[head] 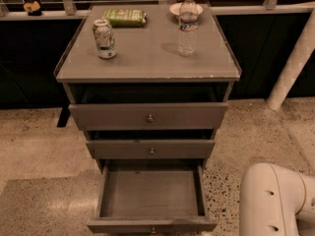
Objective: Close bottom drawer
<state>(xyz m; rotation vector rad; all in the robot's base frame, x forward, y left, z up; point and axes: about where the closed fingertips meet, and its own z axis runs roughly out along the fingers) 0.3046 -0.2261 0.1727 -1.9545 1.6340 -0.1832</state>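
- The gripper is outside the picture, so I cannot tell whether it is released or clenched; only a white, rounded arm segment shows, in the lower right corner of the frame, just right of the cabinet's lowest drawer
- The bottom drawer sits at the lower centre of the frame, pulled far out; its plain grey box is open to view; its thin front panel lies along the bottom edge of the picture with a small round knob at the middle
- Above it the middle drawer stands out a little; the top drawer stands out a little too, with a dark gap over it
- The cabinet's grey surface fills the upper centre; a drinks can stands upright at its left; a clear water bottle stands upright at its right; a green packet lies flat at the back; a small dish sits just behind the bottle
- A white post slants down the right edge; speckled floor spreads around the cabinet
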